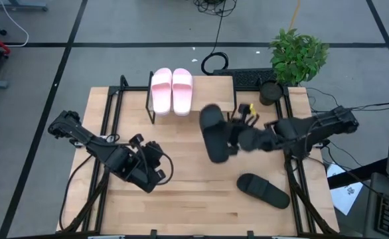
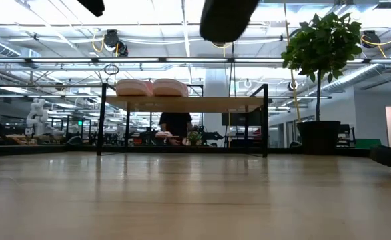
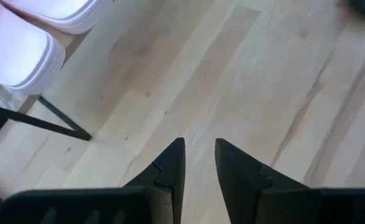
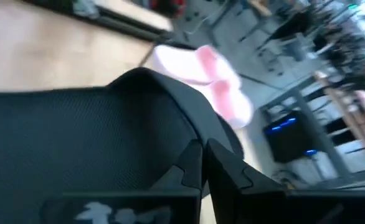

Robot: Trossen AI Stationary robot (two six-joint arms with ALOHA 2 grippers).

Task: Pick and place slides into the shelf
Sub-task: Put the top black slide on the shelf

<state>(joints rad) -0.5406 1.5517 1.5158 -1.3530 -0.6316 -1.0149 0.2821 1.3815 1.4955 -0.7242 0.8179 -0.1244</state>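
Two pale pink slides (image 1: 172, 90) lie side by side on the left half of the shelf (image 1: 216, 87), a light board on black legs; the low view shows them on top of the shelf (image 2: 182, 103). My right gripper (image 1: 234, 139) is shut on one black slide (image 1: 212, 133), which is raised just near of the shelf's right half and shows high in the low view (image 2: 226, 17). The other black slide (image 1: 263, 190) lies flat on the table to the near right. My left gripper (image 1: 152, 170) waits over the table's near left, its fingers a narrow gap apart (image 3: 200, 163), touching nothing. My right gripper pinches the black slide between its two fingers (image 4: 223, 171) at the slide's right side edge (image 4: 181, 146), about mid-length. It comes roughly level from the table's right, across the slide's length. The slide is lifted clear of the table, its length running near to far.
A plant (image 1: 298, 56) in a dark pot (image 1: 270, 93) stands at the table's far right corner, right of the shelf. A keyboard (image 1: 251, 78) lies behind the shelf. Bare wood (image 1: 194, 192) lies between the two arms.
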